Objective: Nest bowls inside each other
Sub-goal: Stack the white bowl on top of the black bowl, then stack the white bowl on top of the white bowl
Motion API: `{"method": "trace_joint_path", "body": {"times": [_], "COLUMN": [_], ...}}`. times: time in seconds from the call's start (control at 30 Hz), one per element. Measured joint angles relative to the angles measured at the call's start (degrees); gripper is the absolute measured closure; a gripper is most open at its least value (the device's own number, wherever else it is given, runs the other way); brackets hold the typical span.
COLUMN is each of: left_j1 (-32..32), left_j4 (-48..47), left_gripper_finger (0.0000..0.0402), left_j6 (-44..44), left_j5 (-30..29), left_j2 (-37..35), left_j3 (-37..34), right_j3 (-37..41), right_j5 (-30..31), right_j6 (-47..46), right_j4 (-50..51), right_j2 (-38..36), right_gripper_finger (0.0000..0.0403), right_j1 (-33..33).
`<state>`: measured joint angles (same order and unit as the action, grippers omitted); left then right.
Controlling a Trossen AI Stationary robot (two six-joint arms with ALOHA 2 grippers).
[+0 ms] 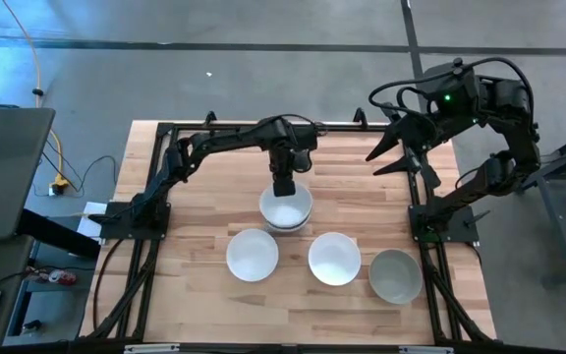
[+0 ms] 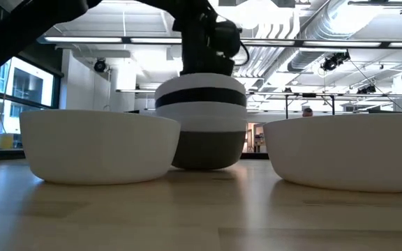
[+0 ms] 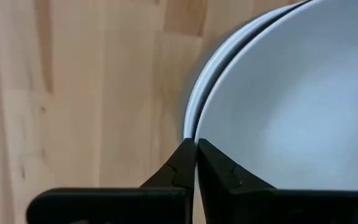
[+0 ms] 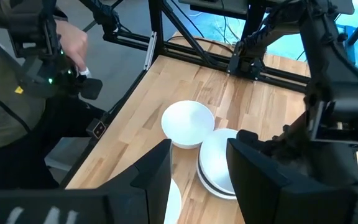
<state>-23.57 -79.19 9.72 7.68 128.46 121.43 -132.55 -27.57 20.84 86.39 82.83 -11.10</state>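
High view: light wood table [image 1: 195, 305] w/ black frame, grey concrete floor around, cables at the picture's left. Nested stack of bowls [image 1: 286, 209] sits mid-table, openings up. Nearer the front edge, a row of three single bowls: white bowl [image 1: 253, 255], second white bowl [image 1: 334, 258], grey bowl [image 1: 396, 276], all upright and apart from each other. Round, so no long axis. Left gripper [image 1: 283, 187] is at the stack's far rim. Right gripper [image 1: 404, 149] hangs raised over the table's far right corner, fingers part open, holding nothing.

Low view: room behind shows ceiling lights, ducts, windows at left. Here the stack's layers show: white, black, white bands, dark grey at the bottom. Two white bowls stand in front, one each side.

Left wrist view: left gripper's fingertips [image 3: 182, 163] pressed together, pinching the top bowl's thin rim; a second rim shows just outside it.

Right wrist view: right fingers part open; a person w/ a handheld device [image 4: 55, 78] stands at the table's side.
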Motion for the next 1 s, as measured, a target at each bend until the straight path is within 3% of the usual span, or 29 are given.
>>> {"method": "trace_joint_path", "body": {"times": [0.57, 0.83, 1.0], "left_j1": [0.36, 0.55, 0.75], "left_j4": [-0.11, 0.02, 0.58], "left_gripper_finger": [0.0396, 0.0313, 0.0247], "left_j6": [0.40, 1.20, 1.60], "left_j5": [0.63, 3.44, -0.06], "left_j2": [0.50, 0.50, 0.27], "left_j3": [1.97, 1.97, 1.97], "right_j3": [-0.01, 0.00, 0.00], "right_j5": [-0.01, -0.02, -0.02], "right_j6": [-2.38, -2.36, -2.36], "right_j4": [1.23, 1.25, 1.25], "right_j2": [0.00, 0.00, 0.00], "right_gripper_finger": [0.0258, 0.0258, 0.0258], "right_j1": [0.01, 0.01, 0.01]}}
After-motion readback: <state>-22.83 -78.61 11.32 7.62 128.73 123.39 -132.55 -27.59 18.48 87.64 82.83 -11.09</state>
